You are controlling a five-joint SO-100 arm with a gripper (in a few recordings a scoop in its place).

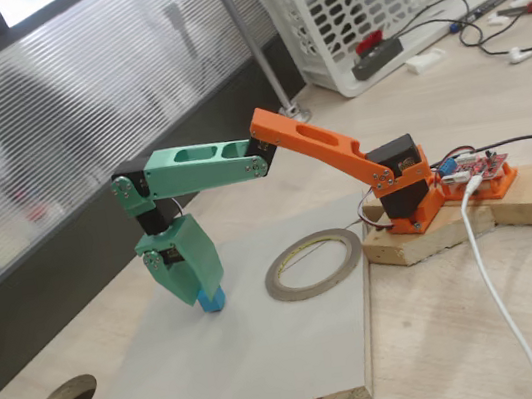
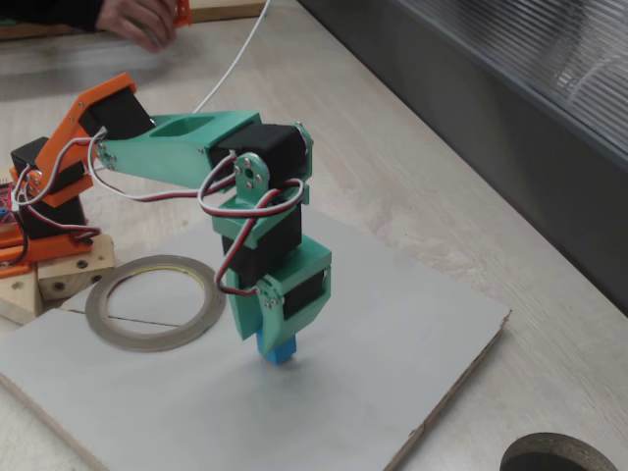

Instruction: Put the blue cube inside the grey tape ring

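Green gripper pinching the blue cube over the board, ring lying empty nearby.

The grey board (image 1: 273,370) lies beside the arm's base: the orange-and-green arm (image 1: 318,146) reaches out from its wooden base and bends down to the board's middle. The grey tape ring (image 1: 314,264) lies flat near the base, apart from the gripper (image 2: 278,345), with nothing inside it. The gripper points straight down, its fingers pressed onto the blue cube (image 2: 279,349), which peeks out below the tips, at or just above the board surface; contact with the board cannot be told. Little of the cube sits in the grip, so it could slip or twist out during the move. Carried too low, it could catch the ring's edge, push the ring aside, or drop onto the tape rather than inside it.
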